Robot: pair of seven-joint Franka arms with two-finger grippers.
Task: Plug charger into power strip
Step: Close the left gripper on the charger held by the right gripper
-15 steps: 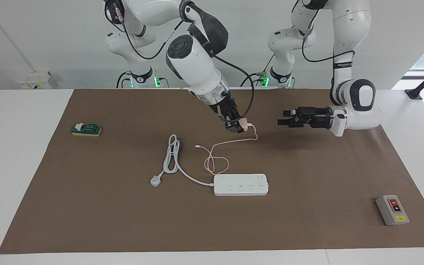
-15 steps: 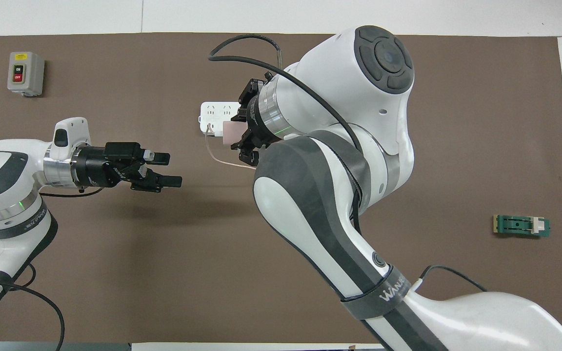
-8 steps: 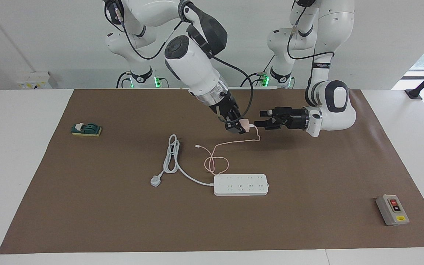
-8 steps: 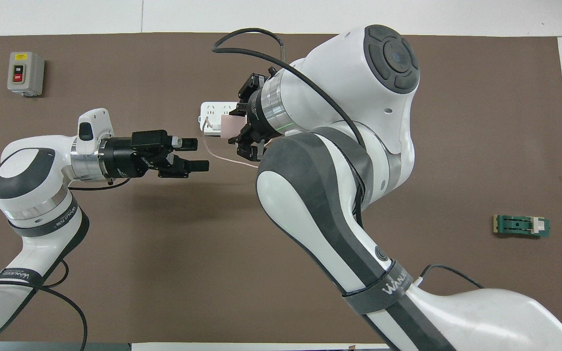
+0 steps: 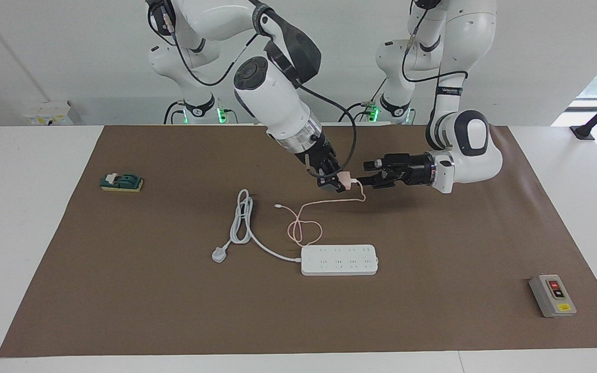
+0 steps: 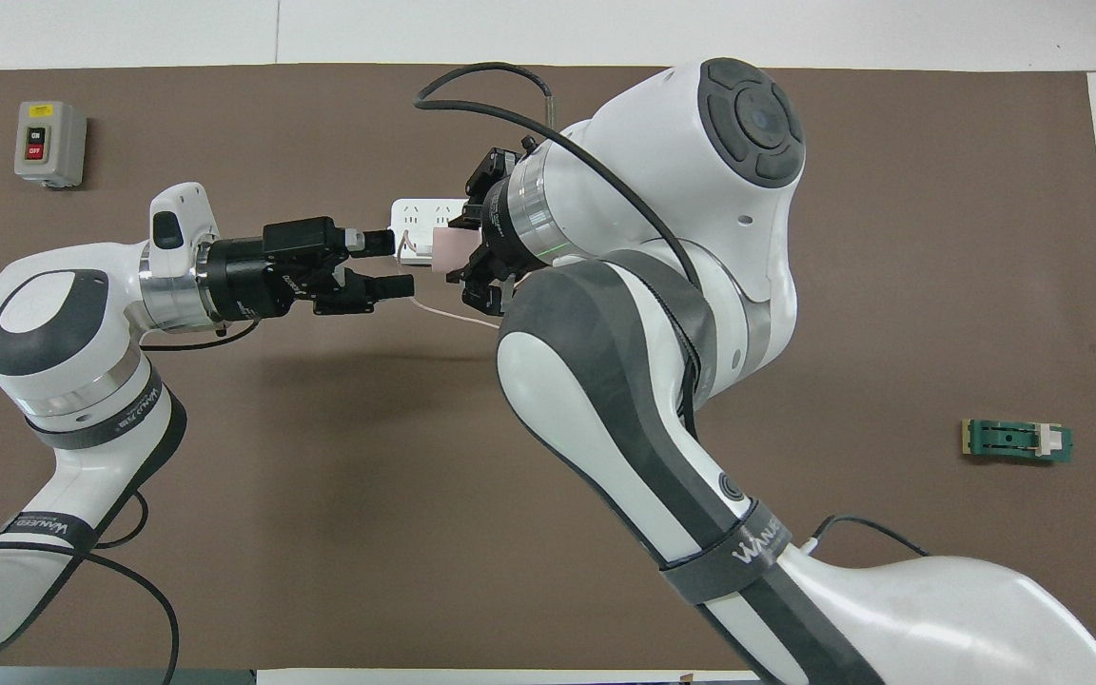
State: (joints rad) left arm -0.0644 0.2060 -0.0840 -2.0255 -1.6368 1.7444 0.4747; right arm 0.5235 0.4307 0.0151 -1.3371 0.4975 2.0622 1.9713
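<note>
The charger (image 5: 347,179) is off the counter (image 5: 433,248), clamped in the right gripper (image 5: 336,182), its cable (image 5: 306,220) trailing down below. The power strip (image 5: 339,259) lies well below and apart, no socket filled, so plugging in is all left. The left gripper (image 5: 368,173), fingers apart, sits just beside the charger; a second ago it hung well off to the side, so a handover looks likely.
</note>
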